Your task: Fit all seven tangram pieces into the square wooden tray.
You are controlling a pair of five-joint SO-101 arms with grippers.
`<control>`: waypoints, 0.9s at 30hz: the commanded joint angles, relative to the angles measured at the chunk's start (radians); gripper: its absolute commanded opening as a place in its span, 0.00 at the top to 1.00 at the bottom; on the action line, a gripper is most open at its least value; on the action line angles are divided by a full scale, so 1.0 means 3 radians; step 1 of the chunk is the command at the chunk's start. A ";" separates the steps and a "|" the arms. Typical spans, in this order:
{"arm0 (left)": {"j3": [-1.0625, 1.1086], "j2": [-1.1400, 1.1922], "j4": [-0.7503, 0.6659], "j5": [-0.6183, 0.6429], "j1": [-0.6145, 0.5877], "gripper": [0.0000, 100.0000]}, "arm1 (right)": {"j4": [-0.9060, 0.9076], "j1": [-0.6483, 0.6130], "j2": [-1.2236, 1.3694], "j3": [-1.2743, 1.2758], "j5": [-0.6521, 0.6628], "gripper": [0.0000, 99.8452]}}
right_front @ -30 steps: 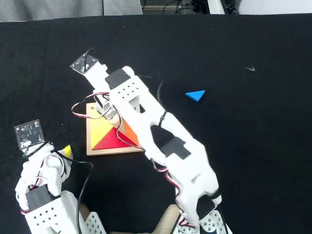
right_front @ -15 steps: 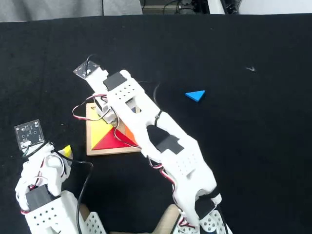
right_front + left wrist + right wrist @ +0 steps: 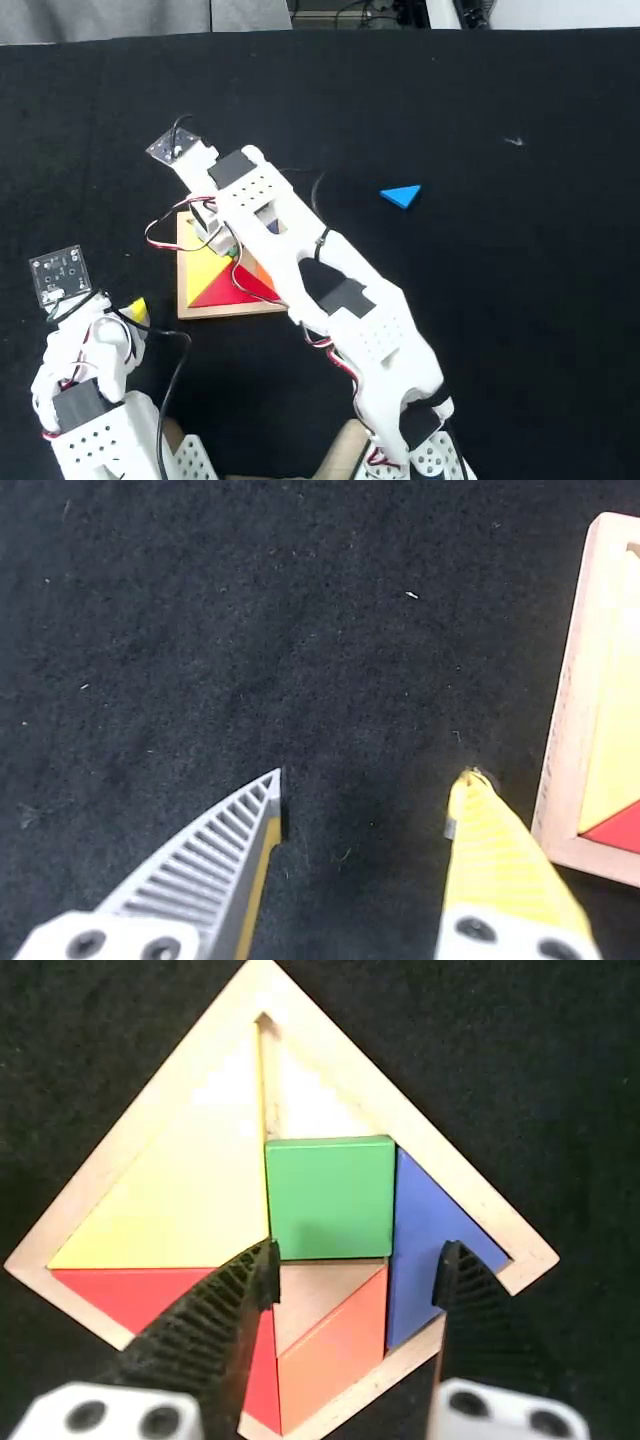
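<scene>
Hovering above the square wooden tray (image 3: 150, 1110), the right hand (image 3: 358, 1250) is released, its two dark fingers spread to either side of the near edge of the green square block (image 3: 328, 1195) and gripping nothing. Already seated around that square are the large yellow triangle (image 3: 190, 1200), the red triangle (image 3: 130, 1295), a blue piece (image 3: 420, 1230) and an orange piece (image 3: 335, 1350). Two pale triangular patches beside the green square look like unfilled slots, though I cannot tell for sure.

One small blue triangle (image 3: 401, 195) lies loose on the black surface (image 3: 500, 300), well apart from the tray, off to the robot's right and slightly farther out. Its long edge runs roughly crosswise in the high view. The right arm is clearly nearer to it, so fetching it probably falls to that arm.

Beside the tray's other side, the left hand (image 3: 371, 777) hangs low over bare surface, fingers parted and empty.
</scene>
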 commanded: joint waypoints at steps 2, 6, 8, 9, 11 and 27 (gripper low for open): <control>-0.0079 -0.0031 -0.0015 -0.0020 -0.0013 0.73 | 0.0020 0.0056 -0.0074 -0.0381 -0.0010 0.82; -0.0079 -0.0031 -0.0015 -0.0020 -0.0013 0.73 | 0.0256 0.0276 -0.0115 -0.0795 0.0189 0.99; -0.0079 -0.0031 -0.0015 -0.0020 -0.0013 0.73 | 0.0419 0.0389 -0.0146 -0.1015 0.0230 0.98; -0.0079 -0.0031 -0.0015 -0.0020 -0.0013 0.73 | 0.0486 0.0425 -0.0146 -0.1123 0.0240 0.98; -0.0079 -0.0031 -0.0020 -0.0020 -0.0013 0.73 | 0.0568 0.0455 -0.0136 -0.1266 0.0240 0.99; -0.0069 -0.0031 -0.0020 -0.0015 0.0064 0.73 | 0.1294 0.0997 -0.0729 -0.2007 0.0240 0.99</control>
